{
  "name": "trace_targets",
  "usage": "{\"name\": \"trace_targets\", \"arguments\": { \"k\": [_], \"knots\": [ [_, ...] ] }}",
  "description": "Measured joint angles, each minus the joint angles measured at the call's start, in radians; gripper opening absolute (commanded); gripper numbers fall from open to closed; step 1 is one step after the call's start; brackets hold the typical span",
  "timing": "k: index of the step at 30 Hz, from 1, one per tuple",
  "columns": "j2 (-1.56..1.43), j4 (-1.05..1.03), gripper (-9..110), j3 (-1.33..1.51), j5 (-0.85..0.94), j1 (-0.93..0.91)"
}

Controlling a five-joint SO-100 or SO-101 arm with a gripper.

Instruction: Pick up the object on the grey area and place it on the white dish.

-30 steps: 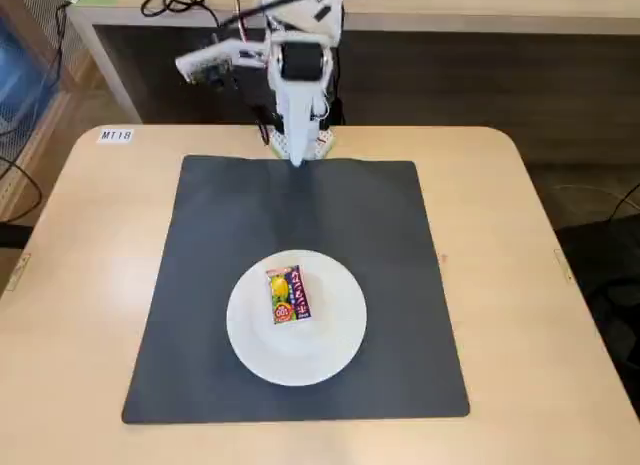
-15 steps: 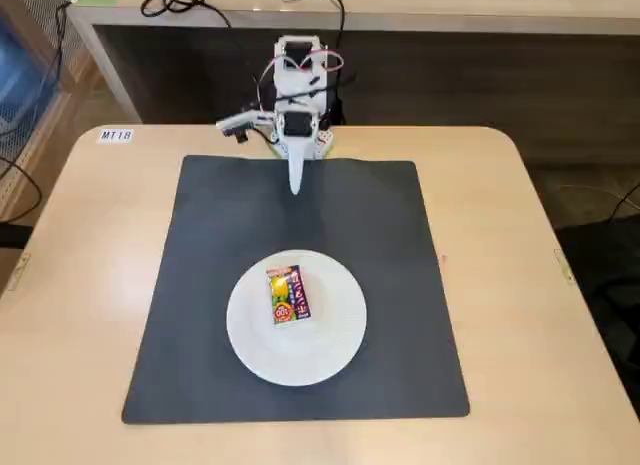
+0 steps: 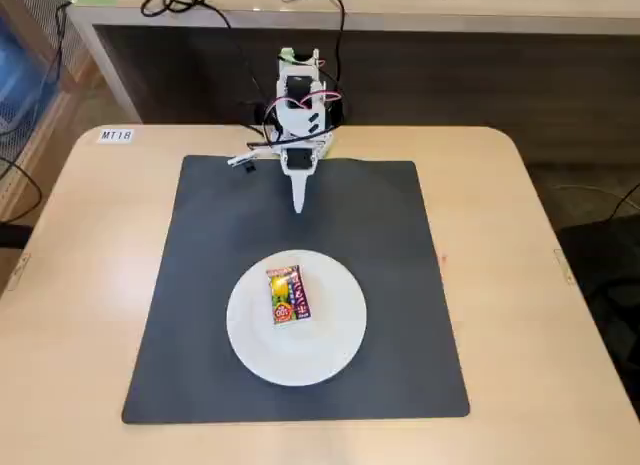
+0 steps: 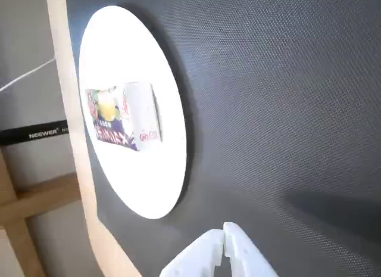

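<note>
Covering the wooden tabletop [image 3: 90,285], the grey mat [image 3: 200,285] bears the white dish [image 3: 330,335].

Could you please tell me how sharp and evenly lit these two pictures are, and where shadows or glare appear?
Fixed view: soft but readable, even light, with a faint shadow around the round white plate. Wrist view: tilted, the plate overexposed, the yellow, red and purple printed packet partly washed out, the closed white fingers blurred, and a dark shadow on the dark grey mat at lower right.
</note>
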State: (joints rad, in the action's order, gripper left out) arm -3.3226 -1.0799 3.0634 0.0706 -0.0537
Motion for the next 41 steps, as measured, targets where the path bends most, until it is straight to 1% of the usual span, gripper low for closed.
{"name": "trace_targets", "arguments": {
  "k": [2,5,7,9,41],
  "knots": [
    [0.0,0.0,0,0.0,-0.011,0.005],
    [-0.002,0.0,10,0.0,-0.018,0.005],
    [-0.002,0.0,3,0.0,-0.018,0.005],
    [-0.002,0.0,0,0.0,-0.018,0.005],
    [-0.002,0.034,0,0.002,-0.018,0.002]
  ]
}}
